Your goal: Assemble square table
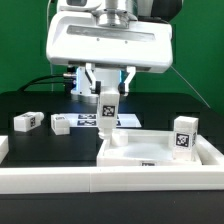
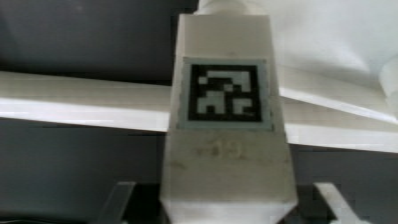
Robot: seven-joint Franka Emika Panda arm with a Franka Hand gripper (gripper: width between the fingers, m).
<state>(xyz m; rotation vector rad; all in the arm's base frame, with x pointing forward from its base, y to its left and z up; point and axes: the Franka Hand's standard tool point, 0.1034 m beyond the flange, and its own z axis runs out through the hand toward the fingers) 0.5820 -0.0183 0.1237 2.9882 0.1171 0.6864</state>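
Clamping an upright leg block [image 1: 107, 110], the hand [image 1: 108, 93] hung over the tabletop's [image 1: 150, 152] 10 o'clock corner; another leg block [image 1: 183, 133] stood at its 3 o'clock side. From the wrist, the hand [image 2: 222, 196] gripped the tagged leg block [image 2: 222, 95], with the tabletop [image 2: 338, 60] behind.

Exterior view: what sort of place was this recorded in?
Likely a robotics lab bench: a green backdrop, the marker board on the black table, and a tagged white table leg in the gripper.
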